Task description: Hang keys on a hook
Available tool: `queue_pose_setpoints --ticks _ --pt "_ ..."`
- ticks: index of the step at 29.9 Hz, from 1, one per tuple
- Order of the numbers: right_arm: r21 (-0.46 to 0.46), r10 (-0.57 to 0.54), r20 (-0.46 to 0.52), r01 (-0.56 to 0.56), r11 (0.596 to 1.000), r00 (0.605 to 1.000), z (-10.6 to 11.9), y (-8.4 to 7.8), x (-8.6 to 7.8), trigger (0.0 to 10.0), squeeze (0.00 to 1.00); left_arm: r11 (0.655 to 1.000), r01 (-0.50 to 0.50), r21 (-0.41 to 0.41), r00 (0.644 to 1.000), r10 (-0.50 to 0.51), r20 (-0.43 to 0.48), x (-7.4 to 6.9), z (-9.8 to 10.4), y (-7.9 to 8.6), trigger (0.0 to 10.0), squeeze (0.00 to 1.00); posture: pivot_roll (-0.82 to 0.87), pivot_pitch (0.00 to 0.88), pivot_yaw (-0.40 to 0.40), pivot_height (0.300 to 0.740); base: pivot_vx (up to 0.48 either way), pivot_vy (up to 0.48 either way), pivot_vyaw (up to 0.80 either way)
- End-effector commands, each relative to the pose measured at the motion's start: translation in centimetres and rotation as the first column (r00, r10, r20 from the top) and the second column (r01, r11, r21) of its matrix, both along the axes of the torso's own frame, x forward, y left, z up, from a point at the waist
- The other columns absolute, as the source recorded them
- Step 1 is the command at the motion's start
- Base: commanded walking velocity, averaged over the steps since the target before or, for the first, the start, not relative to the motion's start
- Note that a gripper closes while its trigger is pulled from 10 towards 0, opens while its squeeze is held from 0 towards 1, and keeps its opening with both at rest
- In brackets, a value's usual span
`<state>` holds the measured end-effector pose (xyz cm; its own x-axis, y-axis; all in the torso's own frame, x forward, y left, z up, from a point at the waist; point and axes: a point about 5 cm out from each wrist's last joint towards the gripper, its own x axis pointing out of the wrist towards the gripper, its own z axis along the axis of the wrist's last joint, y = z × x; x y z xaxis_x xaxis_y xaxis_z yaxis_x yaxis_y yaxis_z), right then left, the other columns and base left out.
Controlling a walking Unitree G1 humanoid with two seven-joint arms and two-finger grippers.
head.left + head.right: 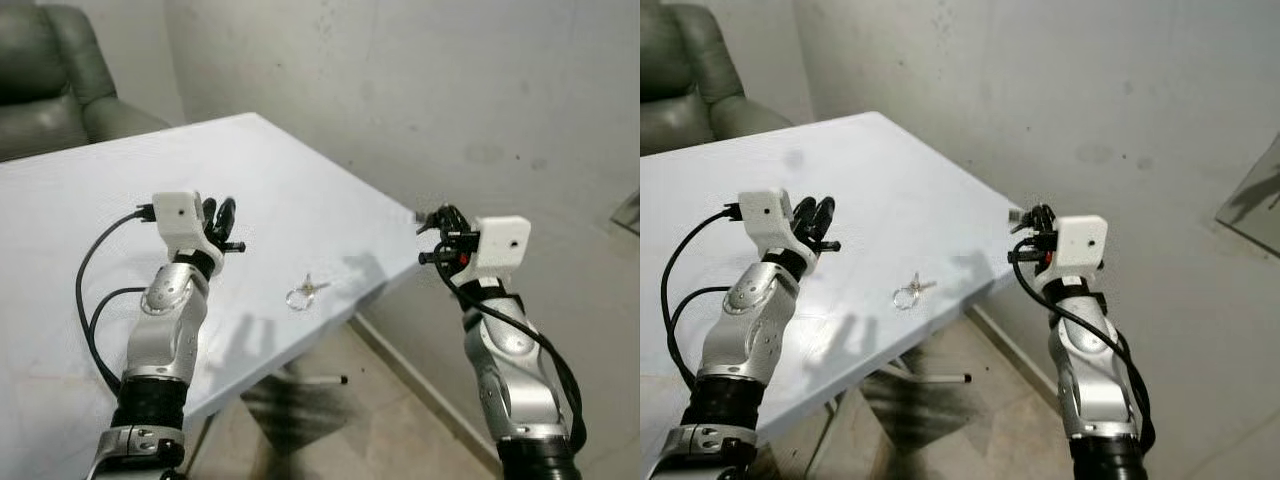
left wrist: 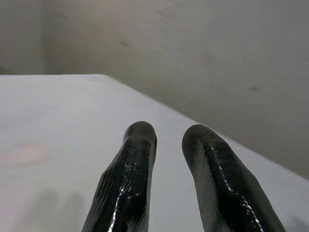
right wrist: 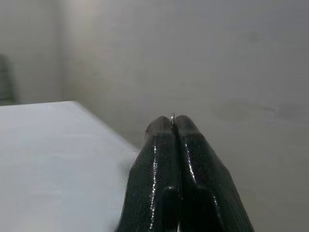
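While the other keys [image 1: 305, 292] lie untouched near the white table [image 1: 120, 210] edge, I hold both grippers raised — left gripper [image 1: 222, 222] fingers apart, right gripper [image 1: 437, 224] pressed together on a key. No hook in sight; the hanging remains.

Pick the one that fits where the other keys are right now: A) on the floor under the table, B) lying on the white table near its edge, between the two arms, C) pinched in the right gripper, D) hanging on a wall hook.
B: the other keys lie flat on the white table near its edge, with the left gripper and the right gripper raised on either side.
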<state>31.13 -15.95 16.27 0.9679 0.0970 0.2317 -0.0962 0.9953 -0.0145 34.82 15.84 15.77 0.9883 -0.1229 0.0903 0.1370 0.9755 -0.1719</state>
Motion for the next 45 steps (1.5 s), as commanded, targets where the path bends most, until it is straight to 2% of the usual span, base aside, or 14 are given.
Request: queue_pose_setpoints --ticks 1,13,17,35,45 --pt "0.001 -0.027 0.001 0.027 1.000 1.000 0.1 -0.9 -0.1 10.0 0.00 0.999 0.043 0.005 0.999 -0.043 -0.001 0.1 0.1 -1.3 10.0 0.00 -0.12 0.000 -0.029 0.740 0.364 0.000 -0.73" --pt "0.003 -0.022 -0.002 0.022 1.000 1.000 0.0 -0.7 -0.1 10.0 0.00 0.999 0.049 0.009 0.999 -0.049 -0.005 0.0 0.1 -1.4 10.0 0.00 -0.12 0.000 -0.030 0.740 0.360 0.000 -0.72" --pt "0.003 -0.016 -0.004 0.016 1.000 1.000 -0.1 -0.6 -0.1 10.0 0.00 0.998 0.057 0.028 0.998 -0.058 0.030 -0.2 0.4 -1.8 10.0 0.00 -0.11 0.000 -0.033 0.740 0.000 0.000 -0.72" --pt "0.000 -0.008 -0.023 0.008 1.000 1.000 -0.3 -0.4 -0.1 10.0 0.00 0.995 0.081 0.060 0.995 -0.084 0.052 -0.9 0.3 -2.3 10.0 0.00 -0.10 0.000 -0.041 0.740 0.000 0.000 -0.70" --pt "0.004 0.011 -0.036 -0.011 1.000 0.999 -0.3 -0.2 0.0 10.0 0.00 0.994 0.088 0.066 0.995 -0.091 0.032 -1.0 0.2 -2.5 10.0 0.00 -0.10 0.000 -0.045 0.740 0.000 0.000 -0.47"
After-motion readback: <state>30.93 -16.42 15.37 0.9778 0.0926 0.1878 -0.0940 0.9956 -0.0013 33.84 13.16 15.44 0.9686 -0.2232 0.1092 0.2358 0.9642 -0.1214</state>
